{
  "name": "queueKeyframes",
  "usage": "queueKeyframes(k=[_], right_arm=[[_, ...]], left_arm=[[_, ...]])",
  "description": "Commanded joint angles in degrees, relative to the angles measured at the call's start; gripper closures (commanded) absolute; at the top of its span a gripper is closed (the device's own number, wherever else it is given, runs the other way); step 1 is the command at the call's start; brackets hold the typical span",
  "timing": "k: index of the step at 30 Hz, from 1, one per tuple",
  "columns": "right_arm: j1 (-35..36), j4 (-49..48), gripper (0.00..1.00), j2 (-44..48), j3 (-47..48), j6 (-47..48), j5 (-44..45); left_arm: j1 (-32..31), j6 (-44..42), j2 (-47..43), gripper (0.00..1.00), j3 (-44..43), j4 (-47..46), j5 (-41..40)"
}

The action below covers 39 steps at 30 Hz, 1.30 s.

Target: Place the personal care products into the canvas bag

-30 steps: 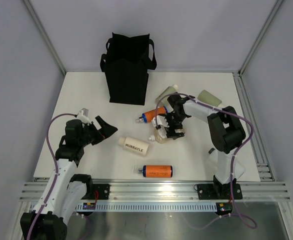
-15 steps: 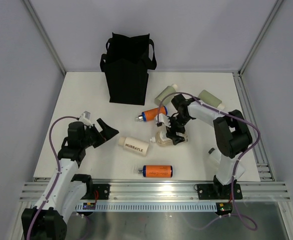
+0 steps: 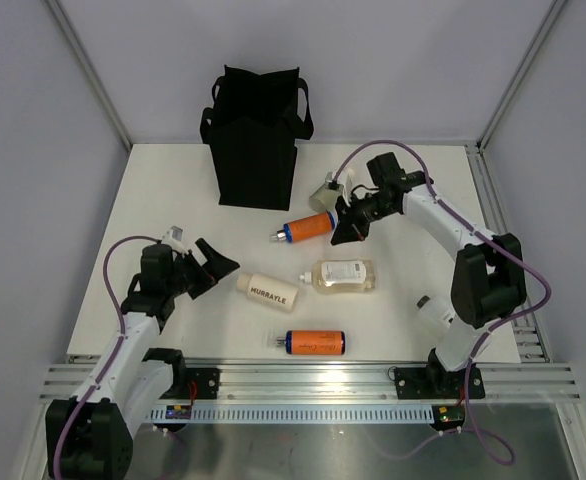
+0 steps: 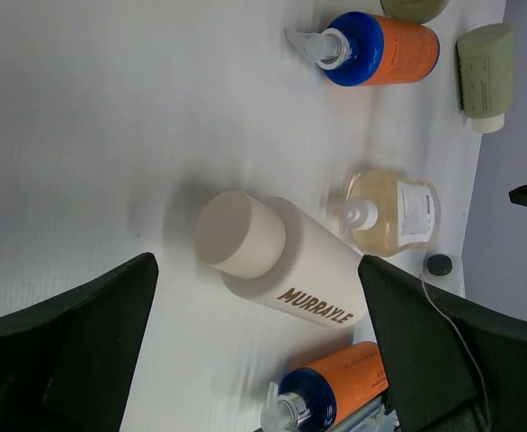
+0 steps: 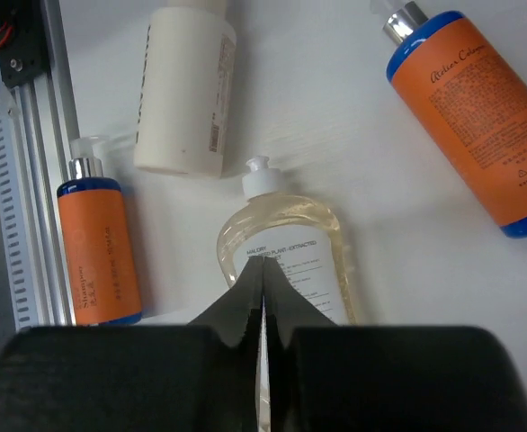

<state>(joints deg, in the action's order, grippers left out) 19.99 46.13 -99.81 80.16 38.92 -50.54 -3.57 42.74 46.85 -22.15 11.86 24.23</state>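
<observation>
Black canvas bag (image 3: pixel 256 140), tall with two loop handles, stands upright at 11 o'clock on the white table (image 3: pixel 173 200). My right gripper (image 3: pixel 353 228) has its jaws pressed together and they hold nothing. The clear amber bottle with a white label (image 3: pixel 343 277) lies flat at 6 o'clock from them, apart; in the right wrist view the tips point toward its label. An orange bottle with a blue end (image 3: pixel 308 227) lies just beside these jaws, at 9 o'clock. My left gripper (image 3: pixel 216 257) has its jaws spread wide. The cream bottle lettered MURRAYLE (image 4: pixel 286 265) lies at 4 o'clock from them, its flat cap facing the gap, not touched. The second orange bottle (image 3: pixel 315 341) lies at 6 o'clock on the table.
</observation>
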Motion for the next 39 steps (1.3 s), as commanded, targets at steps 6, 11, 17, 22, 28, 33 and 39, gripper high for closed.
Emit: queueKeyframes(k=[6, 11, 17, 22, 28, 33, 39], right_arm=[[3.21, 6.08, 0.66, -0.92, -1.74, 9.59, 16.85], [9.97, 1.26, 0.01, 3.91, -10.79, 13.03, 21.44], [16.21, -8.59, 0.00, -0.37, -12.40, 12.14, 35.32], [20.00, -6.59, 0.00, -8.02, -9.94, 15.31, 41.93], [20.97, -5.00, 0.66, -10.05, -9.85, 11.47, 42.89], [12.83, -2.89, 1.00, -8.39, -6.69, 0.65, 30.36], [-0.55, -2.00, 1.00, -5.66, -5.10, -9.11, 3.20]], left_arm=[[0.15, 0.50, -3.25, 0.01, 0.97, -3.07, 1.35], [0.15, 0.41, -3.00, 0.01, 0.71, -3.51, 1.79], [0.15, 0.33, -2.12, 0.01, 0.09, -3.42, 2.14], [0.15, 0.24, -2.20, 0.01, -0.09, -2.98, 2.23], [0.15, 0.50, -4.66, 0.01, 1.32, -2.19, 1.44], [0.15, 0.59, -5.63, 0.01, 1.76, -1.66, 1.79], [0.15, 0.76, -5.81, 0.01, 1.67, -2.71, 2.49]])
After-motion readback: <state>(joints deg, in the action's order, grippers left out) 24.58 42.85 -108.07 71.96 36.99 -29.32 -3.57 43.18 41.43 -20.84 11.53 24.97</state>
